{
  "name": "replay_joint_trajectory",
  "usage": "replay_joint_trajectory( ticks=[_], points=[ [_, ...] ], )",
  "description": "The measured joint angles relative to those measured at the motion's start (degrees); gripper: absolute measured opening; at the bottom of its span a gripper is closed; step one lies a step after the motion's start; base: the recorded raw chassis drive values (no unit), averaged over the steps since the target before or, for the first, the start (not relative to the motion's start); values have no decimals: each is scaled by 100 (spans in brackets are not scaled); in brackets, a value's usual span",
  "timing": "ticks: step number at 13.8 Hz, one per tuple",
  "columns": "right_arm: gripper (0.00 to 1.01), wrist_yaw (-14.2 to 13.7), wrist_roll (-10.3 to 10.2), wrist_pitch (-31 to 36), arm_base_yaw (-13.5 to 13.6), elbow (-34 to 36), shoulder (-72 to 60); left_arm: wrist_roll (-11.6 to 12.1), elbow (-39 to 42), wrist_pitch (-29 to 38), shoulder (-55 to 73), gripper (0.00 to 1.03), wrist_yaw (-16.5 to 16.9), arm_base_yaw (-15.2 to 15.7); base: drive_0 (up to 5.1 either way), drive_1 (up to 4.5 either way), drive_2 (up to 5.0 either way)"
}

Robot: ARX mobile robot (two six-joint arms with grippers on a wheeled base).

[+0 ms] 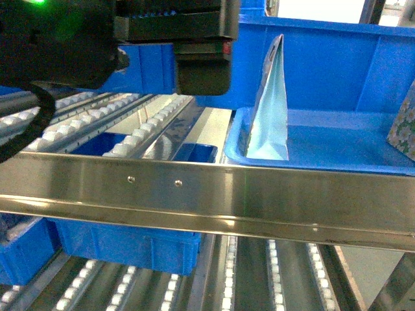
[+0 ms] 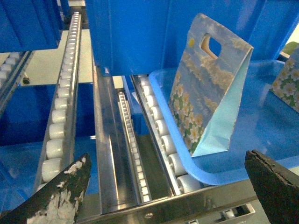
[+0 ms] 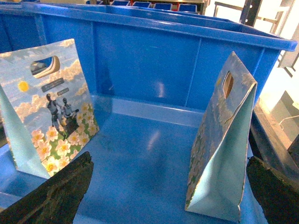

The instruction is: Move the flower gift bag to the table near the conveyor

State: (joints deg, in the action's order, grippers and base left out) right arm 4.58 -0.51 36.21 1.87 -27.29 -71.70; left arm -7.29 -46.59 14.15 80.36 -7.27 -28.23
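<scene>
- Gift bags are standing upright in a blue bin (image 3: 154, 60): two of them, each printed with white flowers under a cloudy sky, each with a cut-out handle at the top.
- In the right wrist view, one flower bag (image 3: 49, 107) is sitting at the left of the bin floor, showing two small figures among the blooms, while a second flower bag (image 3: 219, 149) is standing at the right, turned so its pale blue side fold is facing the camera; the two are well apart.
- In the left wrist view, one bag (image 2: 208, 88) is standing near the bin's front left corner, and an edge of another (image 2: 287, 84) is showing at the far right.
- In the head view, the same near bag (image 1: 271, 103) is appearing edge-on inside the bin, with a sliver of flower print (image 1: 405, 123) at the right border.
- The bin is resting on the conveyor (image 1: 194, 188), whose steel front rail is crossing the head view and whose rows of white rollers (image 2: 58, 116) are sloping away to the left of the bin.
- The left gripper (image 2: 170, 186) is hovering in front of the rail with its dark, scuffed fingers (image 2: 60, 196) spread wide, touching nothing.
- The right gripper (image 3: 163, 196) is hanging in front of the bin, facing the two bags, its fingers (image 3: 56, 196) likewise wide apart and holding nothing.
</scene>
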Motion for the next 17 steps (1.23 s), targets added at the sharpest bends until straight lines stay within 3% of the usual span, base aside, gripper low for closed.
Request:
replay_joint_trajectory(
  ticks=[4, 6, 8, 9, 13, 17],
  points=[
    [98, -33, 109, -31, -48, -503, -643, 63, -385, -50, 522, 98, -109, -282, 0, 0, 0],
    [98, 9, 164, 28, -227, -688, -824, 129, -566, -61, 723, 98, -155, -297, 0, 0, 0],
    [98, 35, 249, 2, -297, -859, -1047, 278, -581, -79, 767, 98, -522, -334, 0, 0, 0],
    [98, 37, 376, 22, -332, -909, -1169, 302, -581, -74, 763, 98, -540, -345, 0, 0, 0],
    [98, 160, 514, -72, -538, -1165, -1366, 323, -581, -74, 763, 98, -560, -350, 0, 0, 0],
    [98, 597, 442, -540, -772, -1539, -1572, 323, -581, -74, 763, 98, -562, -354, 0, 0, 0]
  ],
)
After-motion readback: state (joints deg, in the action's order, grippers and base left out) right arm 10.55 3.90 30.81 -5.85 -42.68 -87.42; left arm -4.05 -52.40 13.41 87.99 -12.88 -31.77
